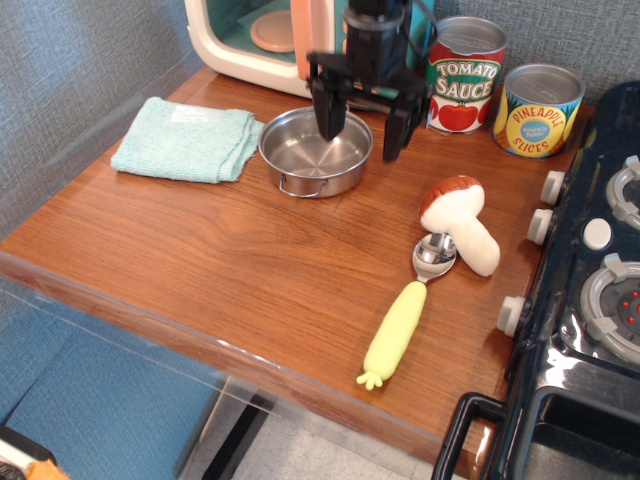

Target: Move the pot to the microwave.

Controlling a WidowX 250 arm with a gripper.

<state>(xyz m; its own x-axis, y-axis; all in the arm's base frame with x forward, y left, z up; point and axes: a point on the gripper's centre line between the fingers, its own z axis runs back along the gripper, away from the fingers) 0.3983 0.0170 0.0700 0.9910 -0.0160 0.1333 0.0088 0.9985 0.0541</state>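
Observation:
The steel pot (300, 157) stands upright on the wooden table in front of the microwave (222, 45), touching the right edge of the folded cloth. The microwave's teal body and cream frame show at the top left, with its peach-orange door handle partly behind the arm. My gripper (362, 127) is open wide and hangs above the pot's right rim. The left finger (328, 112) is over the pot's inside and the right finger (396, 133) is outside the rim. It holds nothing.
A folded teal cloth (185, 140) lies left of the pot. A tomato sauce can (462, 75) and a pineapple can (539, 110) stand at the back right. A toy mushroom (462, 225) and a yellow-handled spoon (402, 318) lie to the right. A black stove (590, 300) borders the right side.

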